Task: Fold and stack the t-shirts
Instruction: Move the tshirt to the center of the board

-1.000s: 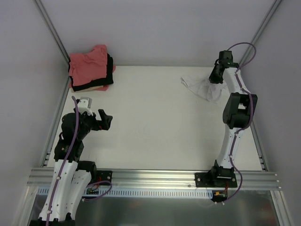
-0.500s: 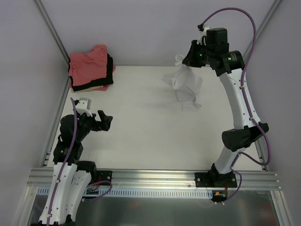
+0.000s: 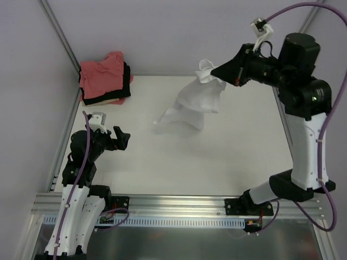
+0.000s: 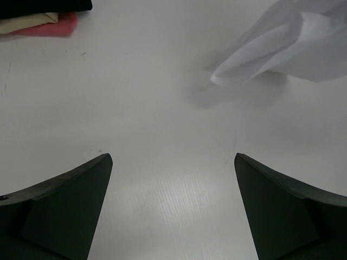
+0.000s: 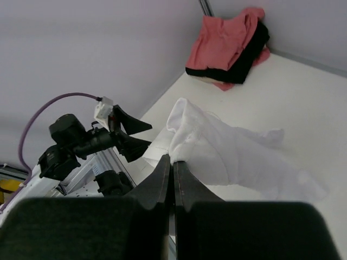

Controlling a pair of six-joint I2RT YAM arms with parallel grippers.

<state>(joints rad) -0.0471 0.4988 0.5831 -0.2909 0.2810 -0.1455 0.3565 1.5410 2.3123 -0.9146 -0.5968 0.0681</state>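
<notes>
— Where was the white t-shirt (image 3: 191, 104)?
— Your right claw (image 3: 214, 70) gripped its edge; it hung below the claw, over the table (image 3: 179, 162). Your left claw (image 3: 111, 130) gaped empty, well apart.

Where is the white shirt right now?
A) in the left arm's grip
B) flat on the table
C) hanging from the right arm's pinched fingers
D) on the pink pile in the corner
C: the right gripper is shut on a bunch of the white shirt, which hangs from it.
</notes>
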